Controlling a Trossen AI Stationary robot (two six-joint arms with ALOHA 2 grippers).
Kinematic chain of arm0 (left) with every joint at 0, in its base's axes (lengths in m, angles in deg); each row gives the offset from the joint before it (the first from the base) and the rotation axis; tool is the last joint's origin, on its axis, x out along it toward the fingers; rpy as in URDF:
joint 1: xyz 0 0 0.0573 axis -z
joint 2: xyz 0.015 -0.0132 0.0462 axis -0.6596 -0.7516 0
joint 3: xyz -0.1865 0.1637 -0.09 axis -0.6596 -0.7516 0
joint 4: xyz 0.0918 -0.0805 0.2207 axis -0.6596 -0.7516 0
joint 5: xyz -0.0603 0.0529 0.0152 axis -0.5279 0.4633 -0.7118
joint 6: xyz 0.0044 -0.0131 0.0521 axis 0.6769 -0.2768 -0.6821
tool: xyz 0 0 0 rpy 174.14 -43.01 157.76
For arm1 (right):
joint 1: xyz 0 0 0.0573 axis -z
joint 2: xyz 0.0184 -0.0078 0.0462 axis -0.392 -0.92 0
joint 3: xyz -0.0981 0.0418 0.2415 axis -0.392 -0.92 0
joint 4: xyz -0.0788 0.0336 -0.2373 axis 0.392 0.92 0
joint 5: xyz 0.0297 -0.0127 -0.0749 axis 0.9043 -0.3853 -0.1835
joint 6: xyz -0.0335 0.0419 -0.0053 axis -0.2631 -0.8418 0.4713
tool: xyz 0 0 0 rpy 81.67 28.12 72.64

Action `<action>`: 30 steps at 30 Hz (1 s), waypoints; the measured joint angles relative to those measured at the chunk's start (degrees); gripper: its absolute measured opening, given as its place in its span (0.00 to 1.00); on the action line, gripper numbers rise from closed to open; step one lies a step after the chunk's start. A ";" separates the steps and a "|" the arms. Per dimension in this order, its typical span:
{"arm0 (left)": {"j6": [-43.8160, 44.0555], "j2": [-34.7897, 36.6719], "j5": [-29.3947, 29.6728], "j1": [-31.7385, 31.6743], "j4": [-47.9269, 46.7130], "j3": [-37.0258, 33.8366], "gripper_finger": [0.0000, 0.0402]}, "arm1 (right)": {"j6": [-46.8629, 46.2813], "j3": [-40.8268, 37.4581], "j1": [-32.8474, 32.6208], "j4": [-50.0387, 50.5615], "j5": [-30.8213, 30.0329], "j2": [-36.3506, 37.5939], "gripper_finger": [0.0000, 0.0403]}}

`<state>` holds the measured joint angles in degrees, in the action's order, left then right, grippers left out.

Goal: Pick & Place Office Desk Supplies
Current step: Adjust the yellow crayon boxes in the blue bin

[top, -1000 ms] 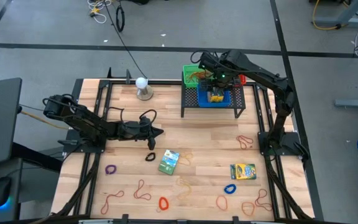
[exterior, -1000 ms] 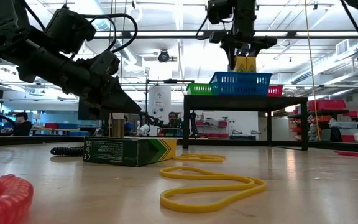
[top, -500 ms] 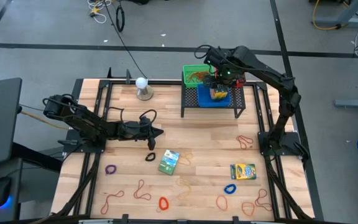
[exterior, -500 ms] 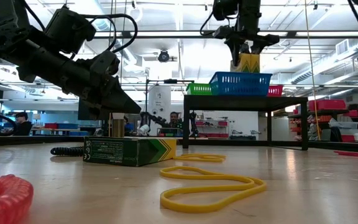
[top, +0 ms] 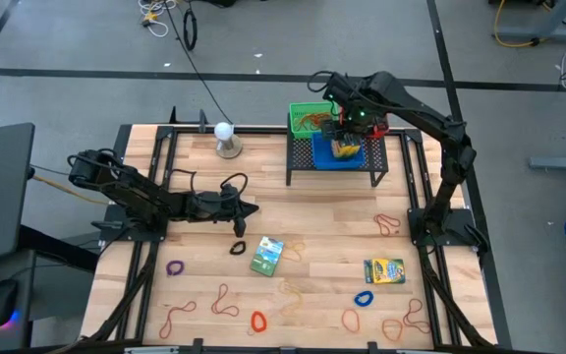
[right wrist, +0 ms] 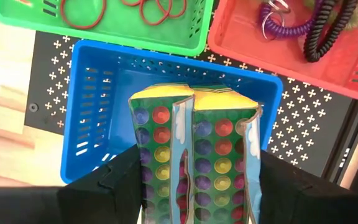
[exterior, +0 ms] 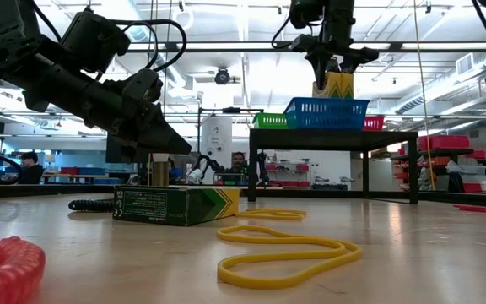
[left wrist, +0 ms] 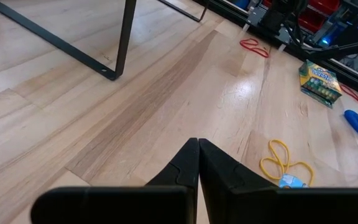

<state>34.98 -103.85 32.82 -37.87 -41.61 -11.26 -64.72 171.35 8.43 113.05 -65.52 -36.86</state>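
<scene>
My right gripper (right wrist: 194, 186) is shut on two green and yellow crayon boxes side by side above the blue basket (right wrist: 98, 93) on the black mesh rack (top: 337, 167). From the low view the boxes stand upright under the fingers, their lower ends behind the basket's rim. My left gripper (left wrist: 197, 146) is shut on nothing, a little above the table at its left middle (top: 249, 207). Two more crayon boxes (top: 267, 255) (top: 384, 270) lie flat on the table among rubber bands (top: 226, 300) and small loops (top: 364, 298). My right gripper pinches the two crayon boxes together by their outer broad faces between its two fingers (right wrist: 114, 177). The fingers come from above, pointing down. The boxes hang upright, their lower ends inside the blue basket; whether they touch the basket's floor I cannot tell.
A green basket (right wrist: 104, 25) with rubber bands and a red basket (right wrist: 278, 37) with coiled loops flank the blue one on the rack. A white ball on a stand (top: 226, 138) sits at the far left. A yellow rubber band (exterior: 281, 253) lies near the front.
My right gripper has rolled a little about its own axis with the two crayon boxes, over the blue basket, and then kept still. The boxes stay upright between the fingers.
</scene>
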 joint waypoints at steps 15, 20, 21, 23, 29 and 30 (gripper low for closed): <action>0.04 0.00 -0.01 0.00 0.00 0.00 0.04 | 0.37 0.00 0.87 0.00 0.27 -0.02 0.58; 0.14 0.00 -0.01 0.00 0.00 0.00 0.04 | 1.85 0.00 0.64 0.00 0.94 -0.02 0.58; 0.29 0.00 -0.02 0.00 0.00 0.00 0.04 | 2.09 0.00 0.51 0.00 0.96 0.02 0.58; 0.56 0.00 -0.02 0.00 0.00 0.00 0.04 | 2.96 0.00 0.37 -0.02 1.12 0.35 0.58; 1.10 0.00 -0.22 0.00 -0.02 0.00 0.04 | 4.82 0.00 0.15 0.00 1.87 0.47 0.58; 1.14 0.00 -0.22 0.00 -0.02 0.00 0.04 | 4.82 0.00 0.15 0.02 1.86 0.48 0.58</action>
<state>36.12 -103.85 32.60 -37.87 -41.63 -11.26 -59.91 171.35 8.58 113.07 -63.66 -36.38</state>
